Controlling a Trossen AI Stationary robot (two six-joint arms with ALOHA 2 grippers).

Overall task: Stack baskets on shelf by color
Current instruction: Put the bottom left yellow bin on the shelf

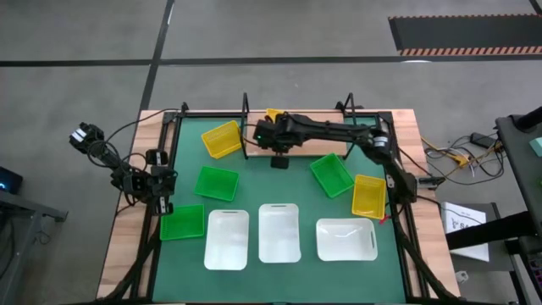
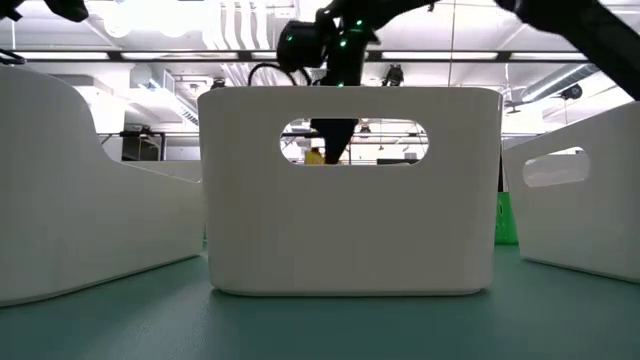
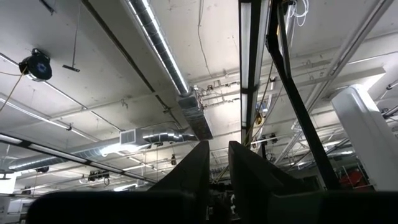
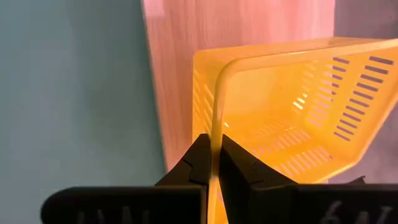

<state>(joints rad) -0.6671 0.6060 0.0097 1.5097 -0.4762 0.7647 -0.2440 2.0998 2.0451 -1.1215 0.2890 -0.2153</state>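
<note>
Gripping a yellow basket (image 4: 292, 118) by a single thin wall, the right gripper (image 4: 214, 163) holds its fingers pinched on the rim above the shelf (image 1: 326, 151), whose pale wooden board lies directly under the basket in the right wrist view. In the high view only a small yellow corner shows past the arm at the shelf's back edge, so the basket's exact seat on the board cannot be confirmed.

Risk assessment:
- The pinch acts on one edge only. The basket can pivot about that edge and tilt; a release from a tilted pose may leave it crooked or tipping off the board.
- The shelf's black upright posts stand close to the arm. A sideways move could snag the basket or nudge the shelf.
- A second yellow basket (image 1: 222, 140) lies just beside the shelf's left end, and a green basket (image 1: 331, 174) lies just in front of its right part. A low retreat from the shelf could sweep either one.

The left gripper (image 1: 161, 196) waits well to the left of the shelf, pointing at the ceiling, fingers nearly together and empty.
</note>
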